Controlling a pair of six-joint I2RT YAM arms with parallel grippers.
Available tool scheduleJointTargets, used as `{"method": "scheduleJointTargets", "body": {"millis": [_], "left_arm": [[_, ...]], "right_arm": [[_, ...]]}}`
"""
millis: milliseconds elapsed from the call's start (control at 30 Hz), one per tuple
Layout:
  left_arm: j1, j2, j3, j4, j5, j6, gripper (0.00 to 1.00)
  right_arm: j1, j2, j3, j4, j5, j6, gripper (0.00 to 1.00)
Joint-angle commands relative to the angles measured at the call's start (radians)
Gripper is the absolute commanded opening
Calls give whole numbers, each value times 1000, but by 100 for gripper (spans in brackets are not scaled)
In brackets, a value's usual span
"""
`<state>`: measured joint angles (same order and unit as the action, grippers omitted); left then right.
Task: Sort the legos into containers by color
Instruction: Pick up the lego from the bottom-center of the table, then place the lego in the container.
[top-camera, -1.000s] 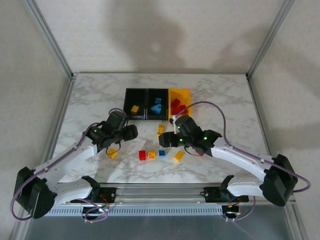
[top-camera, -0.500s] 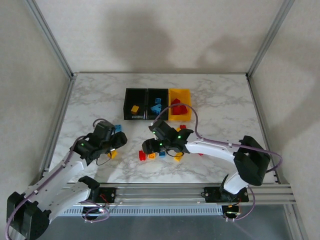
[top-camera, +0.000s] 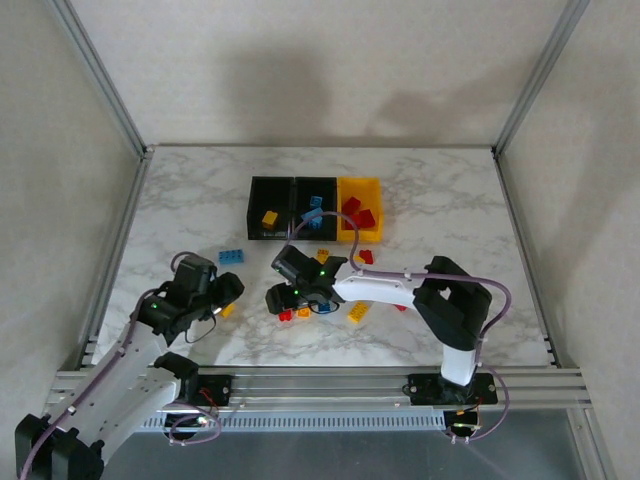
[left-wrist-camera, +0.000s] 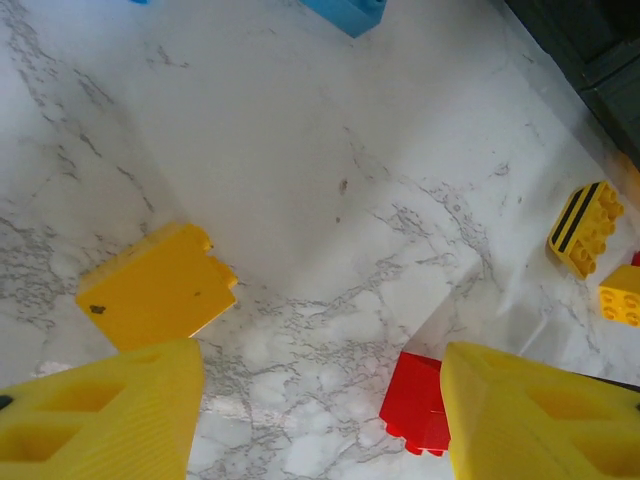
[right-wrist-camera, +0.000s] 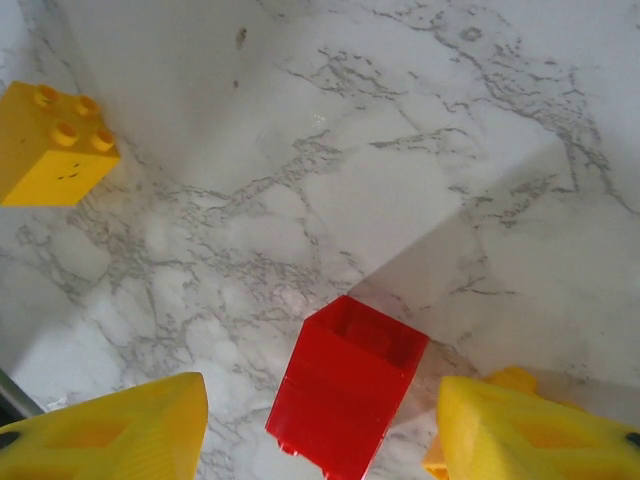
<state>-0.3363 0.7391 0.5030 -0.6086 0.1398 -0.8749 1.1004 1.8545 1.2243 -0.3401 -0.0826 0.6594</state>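
Three joined containers stand at the back: a black bin (top-camera: 268, 212) with a yellow lego, a black bin (top-camera: 314, 210) with blue legos, and a yellow bin (top-camera: 361, 212) with red ones. Loose legos lie in front of them. My right gripper (top-camera: 284, 304) (right-wrist-camera: 320, 420) is open and low over a red lego (right-wrist-camera: 345, 395) (top-camera: 285, 315), which lies between its fingers with a gap on each side. My left gripper (top-camera: 227, 296) (left-wrist-camera: 320, 420) is open and holds nothing. A yellow lego (left-wrist-camera: 155, 295) (top-camera: 227, 311) lies by its left finger and a red lego (left-wrist-camera: 420, 405) by its right.
More loose legos: a blue one (top-camera: 231, 257), a yellow-and-black one (top-camera: 322, 257) (left-wrist-camera: 585, 228), a red one (top-camera: 366, 256), orange (top-camera: 303, 312), blue (top-camera: 325, 307) and yellow (top-camera: 357, 312) ones near the right gripper, and a yellow one (right-wrist-camera: 55, 145). Metal frame posts edge the table.
The right arm swung left and its gripper came down over the red lego. The left gripper drew back toward the near left, uncovering a blue lego.
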Motion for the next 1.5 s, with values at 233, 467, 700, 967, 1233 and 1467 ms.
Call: {"method": "scheduleJointTargets", "body": {"millis": [233, 467, 700, 967, 1233, 1467], "left_arm": [[17, -75, -15, -69, 13, -28, 64], [18, -100, -19, -78, 16, -36, 64], [20, -104, -18, -60, 35, -20, 64], [4, -70, -26, 113, 196, -3, 65], [-106, 54, 50, 258, 180, -18, 66], [-239, 274, 170, 387, 133, -18, 66]], "right_arm": [[29, 117, 122, -129, 31, 13, 58], [50, 180, 172, -176, 78, 17, 43], [44, 137, 193, -159, 115, 10, 32], [-39, -14, 161, -144, 144, -16, 33], [-216, -182, 100, -184, 175, -77, 34], [-401, -229, 127, -204, 180, -151, 34]]}}
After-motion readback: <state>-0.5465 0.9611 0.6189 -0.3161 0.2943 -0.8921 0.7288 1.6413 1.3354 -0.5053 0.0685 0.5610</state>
